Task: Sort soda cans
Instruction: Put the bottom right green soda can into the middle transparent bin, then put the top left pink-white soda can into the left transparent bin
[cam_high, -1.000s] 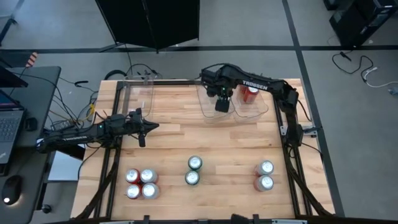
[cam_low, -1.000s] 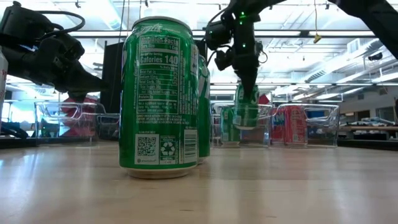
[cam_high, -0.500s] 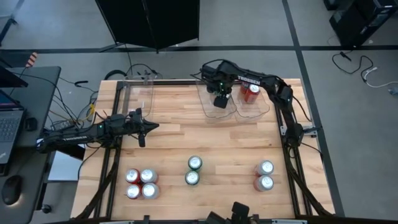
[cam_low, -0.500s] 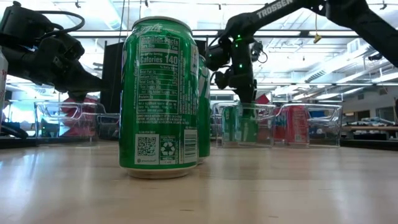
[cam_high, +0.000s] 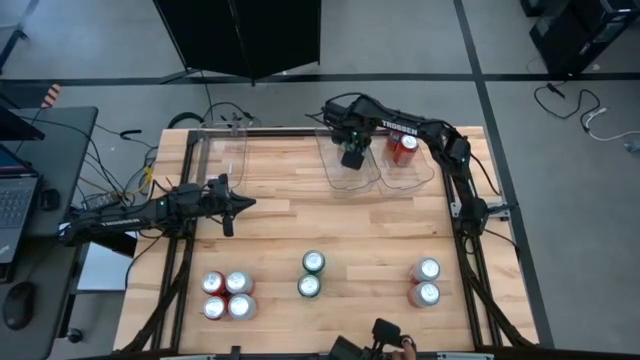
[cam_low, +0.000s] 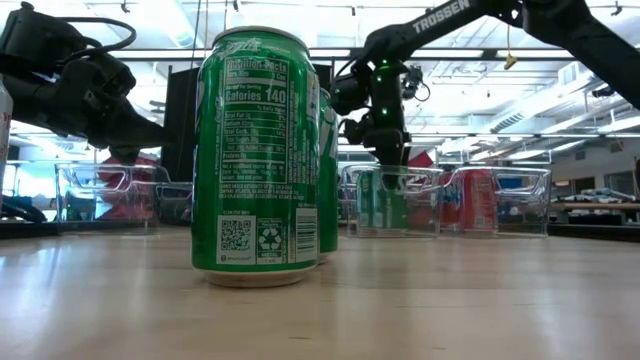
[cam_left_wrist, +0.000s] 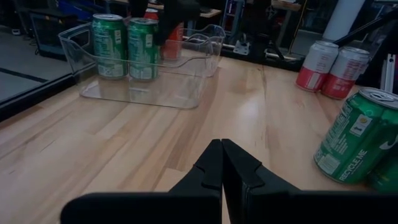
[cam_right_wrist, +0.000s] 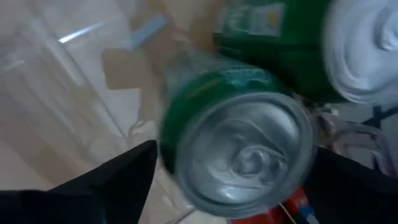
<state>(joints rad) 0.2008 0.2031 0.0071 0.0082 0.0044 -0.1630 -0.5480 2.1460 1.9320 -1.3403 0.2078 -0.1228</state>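
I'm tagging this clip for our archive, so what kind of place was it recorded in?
Probably a robotics lab or workshop: a wooden table on a metal frame, rows of ceiling strip lights over an open room, and a laptop on a side desk.

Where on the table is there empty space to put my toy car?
Bare wood stretches across the middle, between the bins at the back and the soda cans in front. Gaps also lie between the can groups. The middle bin is crowded, under the right gripper.

Along the table's (cam_high: 280, 215) near edge: four cans (cam_high: 226, 295) at left, two cans (cam_high: 311, 274) at centre, two cans (cam_high: 425, 281) at right. Along the far edge: three bins (cam_high: 345, 180); middle bin holding two cans (cam_left_wrist: 127, 46), right bin two cans (cam_high: 404, 147).
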